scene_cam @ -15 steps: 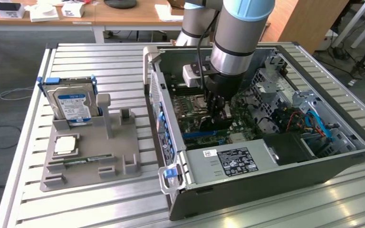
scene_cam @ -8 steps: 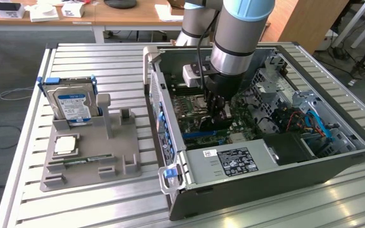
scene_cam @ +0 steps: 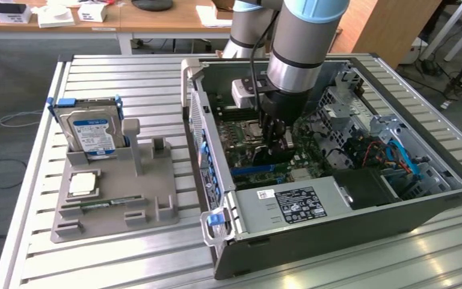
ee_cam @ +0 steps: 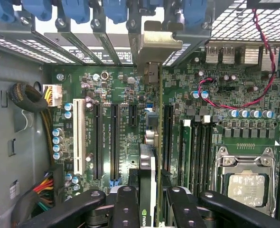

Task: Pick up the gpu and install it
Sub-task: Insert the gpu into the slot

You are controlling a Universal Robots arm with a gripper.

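Jaws pinching the gpu (ee_cam: 147, 166) edge-on between them inside the open computer case (scene_cam: 391, 224), motherboard slots (ee_cam: 114, 137) directly beneath, card's metal bracket (ee_cam: 153, 45) ahead of them.

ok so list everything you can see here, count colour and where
table: 1, silver slatted metal, under everything
computer case: 1, dark, open, on the table at the exterior view's right
motherboard: 1, green, inside the case
power supply: 1, silver with a label, at the case's near end
gpu: 1, dark, held edge-on over the motherboard's slots
fixture tray: 1, grey, on the table at the exterior view's left
hard drive: 1, silver with blue-white label, upright in the tray
processor chip: 1, silver, flat on the tray
RAM stick: 1, green, lying in the tray
arm: 1, silver and light blue, reaching into the case
gripper: 1, black, shut on the gpu
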